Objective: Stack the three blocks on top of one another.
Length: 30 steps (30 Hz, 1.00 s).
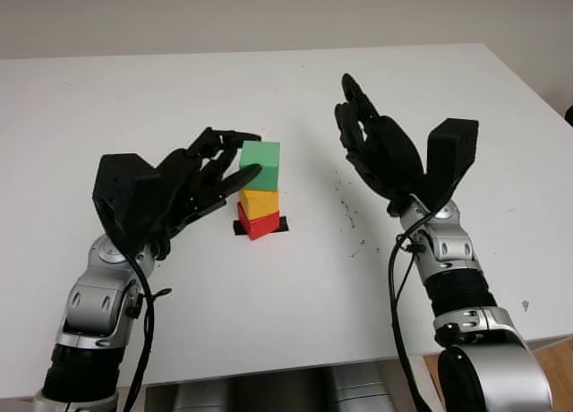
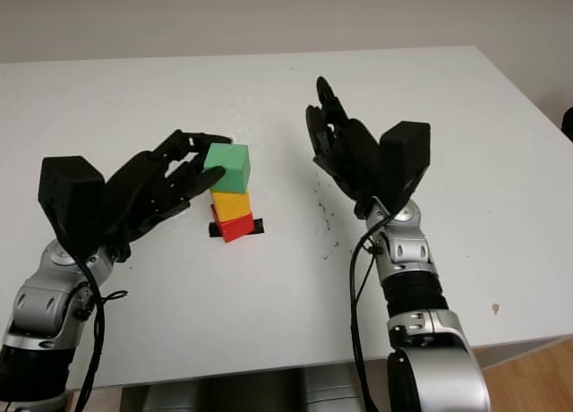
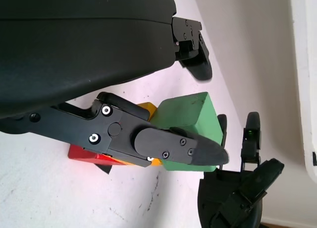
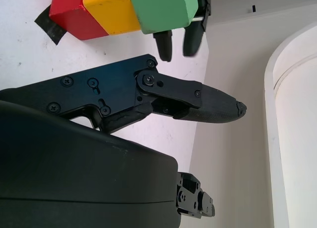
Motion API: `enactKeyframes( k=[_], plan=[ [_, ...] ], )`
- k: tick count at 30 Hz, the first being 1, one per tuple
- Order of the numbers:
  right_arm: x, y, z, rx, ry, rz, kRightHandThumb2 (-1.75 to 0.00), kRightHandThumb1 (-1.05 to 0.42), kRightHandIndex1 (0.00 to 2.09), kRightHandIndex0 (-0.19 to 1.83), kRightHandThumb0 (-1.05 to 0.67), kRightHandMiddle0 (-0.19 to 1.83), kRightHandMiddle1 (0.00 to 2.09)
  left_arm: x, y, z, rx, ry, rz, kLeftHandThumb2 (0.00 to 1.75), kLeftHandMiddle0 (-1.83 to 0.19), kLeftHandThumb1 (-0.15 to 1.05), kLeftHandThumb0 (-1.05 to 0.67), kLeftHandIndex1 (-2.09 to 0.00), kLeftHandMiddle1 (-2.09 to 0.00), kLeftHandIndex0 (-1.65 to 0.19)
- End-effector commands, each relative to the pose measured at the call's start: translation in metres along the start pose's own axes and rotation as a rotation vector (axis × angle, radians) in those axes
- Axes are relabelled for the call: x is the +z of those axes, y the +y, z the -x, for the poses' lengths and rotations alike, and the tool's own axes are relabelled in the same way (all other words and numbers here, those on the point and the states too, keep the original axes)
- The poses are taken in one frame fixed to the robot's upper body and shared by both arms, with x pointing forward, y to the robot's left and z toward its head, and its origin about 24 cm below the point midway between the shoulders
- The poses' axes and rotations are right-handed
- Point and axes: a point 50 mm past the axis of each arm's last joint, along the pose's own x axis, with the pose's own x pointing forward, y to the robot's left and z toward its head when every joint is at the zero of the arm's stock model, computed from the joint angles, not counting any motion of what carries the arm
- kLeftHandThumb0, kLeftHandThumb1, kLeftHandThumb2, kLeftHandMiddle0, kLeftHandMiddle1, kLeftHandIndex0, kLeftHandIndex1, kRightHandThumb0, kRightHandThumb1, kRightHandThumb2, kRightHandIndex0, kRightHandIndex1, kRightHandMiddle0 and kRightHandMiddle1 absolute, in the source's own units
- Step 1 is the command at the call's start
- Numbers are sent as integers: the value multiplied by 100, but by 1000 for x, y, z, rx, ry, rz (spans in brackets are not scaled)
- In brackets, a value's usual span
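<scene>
Left hand [image 1: 235, 166] opens around green block [image 1: 260, 167] atop stack.

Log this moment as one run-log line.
stack: red block bottom, yellow block middle, green block top | left hand: opening around green block | right hand: open, beside stack

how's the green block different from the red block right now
The green block sits at the top of the stack with the left hand opening around it; the red block is at the bottom, on the black tape mark, untouched. Green looks slightly larger than red. Both are plain cubes, with the yellow block between them.
</scene>
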Motion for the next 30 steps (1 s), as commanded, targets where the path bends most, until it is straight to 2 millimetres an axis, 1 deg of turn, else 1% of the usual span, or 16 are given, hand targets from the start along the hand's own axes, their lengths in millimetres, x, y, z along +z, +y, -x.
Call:
enactKeyframes(
  k=[1, 5, 8, 14, 15, 16, 17, 19, 21, 24, 29, 30],
  plan=[
    [6, -2, -1, 2, -20, 15, -64, -105, 0, -19, -67, -19, 0, -3, 0, 2, -13, 11, -10, 22, 18, 105, -78, -22, -3, 7],
    [6, -2, -1, 1, -17, 7, -65, -105, 0, -19, -68, -19, 0, -3, -1, 2, -32, 16, -4, 22, 19, 105, -80, -10, 0, 17],
    [6, -3, -1, -2, -17, 12, -64, -105, 0, -19, -68, -19, 0, -3, -1, 2, -48, 15, -2, 22, 19, 105, -81, -2, 0, 19],
    [7, -3, -1, -1, -17, 21, -64, -105, 0, -19, -68, -19, 0, -3, -1, 5, -100, -4, -14, 25, 19, 105, -90, 0, 0, 19],
    [7, -3, -1, -1, -18, 20, -64, -105, 0, -19, -68, -19, 0, -3, 0, 6, -105, -9, -16, 29, 19, 105, -92, 0, 0, 19],
    [7, -3, -1, 0, -19, 18, -64, -105, 0, -19, -67, -19, 0, -3, 0, 7, -108, -13, -17, 39, 19, 105, -92, 0, 0, 19],
    [7, -4, -1, -3, -18, 14, -64, -105, 0, -19, -67, -19, 0, -2, 0, 8, -106, -18, -19, 43, 19, 105, -93, 0, 0, 19],
    [8, -4, -1, -5, -24, 20, -65, -105, 0, -19, -68, -19, 0, 4, 2, 11, -48, -68, 66, 58, 19, 105, -91, 0, 0, 19],
    [8, -4, -1, -3, -27, 26, -68, -105, 0, -19, -68, -19, 0, 12, 10, 12, 43, -141, 137, 63, 19, 105, -88, 0, 0, 19],
    [7, -4, -2, -5, -25, 6, -72, -105, 0, -19, -69, -19, 0, 23, 25, 12, 155, -232, 195, 66, 19, 105, -84, 0, 0, 19],
    [6, -4, -3, -8, -18, 1, -74, -105, 0, -19, -75, -19, 0, 34, 55, 6, 281, -320, 234, 66, 19, 105, -83, 0, 0, 19],
    [6, -3, -3, -8, -15, 1, -74, -105, 0, -19, -76, -19, 0, 35, 64, 3, 303, -323, 203, 66, 19, 105, -83, 0, 0, 19]
  ],
)
